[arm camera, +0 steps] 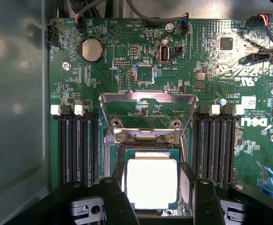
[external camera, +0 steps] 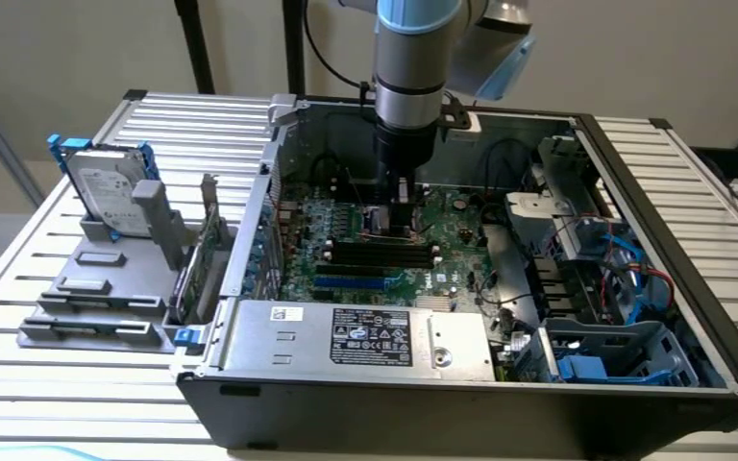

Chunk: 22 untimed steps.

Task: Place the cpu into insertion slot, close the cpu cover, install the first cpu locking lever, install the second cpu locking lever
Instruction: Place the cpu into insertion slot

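Observation:
In the wrist view the cpu (arm camera: 151,183), a bright silvery square chip, lies inside the insertion slot (arm camera: 113,159) with its silver rim. The cpu cover (arm camera: 148,99), a silvery frame with a cut-out centre, stands tilted up at the slot's hinge side. My gripper (arm camera: 156,199) is open. Its black fingers (arm camera: 112,199) straddle the chip right at its two side edges, with no clear gaps. In the exterior view the gripper (external camera: 395,209) reaches straight down into the open computer case, just above the motherboard (external camera: 453,240).
Long black memory slots (arm camera: 78,145) flank the socket on both sides. The case walls (external camera: 266,202), a power supply box (external camera: 356,336) and drive cages with blue cables (external camera: 600,279) surround the board. A hard drive (external camera: 107,187) stands on grey holders outside the case.

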Motion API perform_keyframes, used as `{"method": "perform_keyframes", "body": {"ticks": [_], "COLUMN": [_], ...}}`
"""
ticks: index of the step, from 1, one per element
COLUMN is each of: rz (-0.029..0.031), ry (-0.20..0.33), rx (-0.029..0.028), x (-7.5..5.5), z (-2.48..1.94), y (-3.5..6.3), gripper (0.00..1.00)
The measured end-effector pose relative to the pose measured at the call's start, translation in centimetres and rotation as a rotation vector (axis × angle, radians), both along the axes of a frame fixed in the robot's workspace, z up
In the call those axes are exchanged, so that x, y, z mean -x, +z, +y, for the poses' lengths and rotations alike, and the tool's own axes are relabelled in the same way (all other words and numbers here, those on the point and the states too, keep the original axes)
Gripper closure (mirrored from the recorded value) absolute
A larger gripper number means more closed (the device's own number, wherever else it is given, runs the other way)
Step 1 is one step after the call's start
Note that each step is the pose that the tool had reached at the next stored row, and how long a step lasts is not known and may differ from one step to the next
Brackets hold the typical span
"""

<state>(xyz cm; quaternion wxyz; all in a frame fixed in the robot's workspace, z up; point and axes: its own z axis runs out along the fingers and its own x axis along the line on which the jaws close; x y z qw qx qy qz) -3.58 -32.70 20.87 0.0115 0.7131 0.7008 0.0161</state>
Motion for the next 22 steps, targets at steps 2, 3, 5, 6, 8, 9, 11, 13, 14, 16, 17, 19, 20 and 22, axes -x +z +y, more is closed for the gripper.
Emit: {"method": "perform_keyframes", "body": {"ticks": [2,3,5,6,8,9,11,13,14,16,17,19,20,22], "rz": [0.0000,0.0000,0.0000,0.0001,0.0000,-0.0002,0.0000,-0.0001,-0.0001,0.0001,0.0001,-0.0001,-0.0001,0.0000], "ry": [0.000,0.000,0.000,0.000,0.000,0.000,0.000,-0.001,-0.001,-0.001,-0.001,-0.002,-0.002,-0.003], "rx": [0.0028,0.0038,0.0050,0.0057,0.0068,0.0071,0.0079,0.0082,0.0082,0.0085,0.0086,0.0083,0.0082,0.0083], "x": [-0.01,0.00,0.00,0.00,0.00,0.00,0.00,-0.01,-0.01,0.00,0.00,0.01,0.01,0.01], "z": [0.00,0.00,0.02,0.05,0.13,0.15,0.21,0.26,0.28,0.31,0.33,0.40,0.46,0.60], "y": [-0.04,-0.06,-0.13,-0.15,-0.19,-0.22,-0.26,-0.32,-0.35,-0.40,-0.43,-0.49,-0.50,-0.54], "gripper": [0.46,0.46,0.46,0.46,0.46,0.46,0.46,0.46,0.46,0.46,0.46,0.46,0.46,0.46]}}
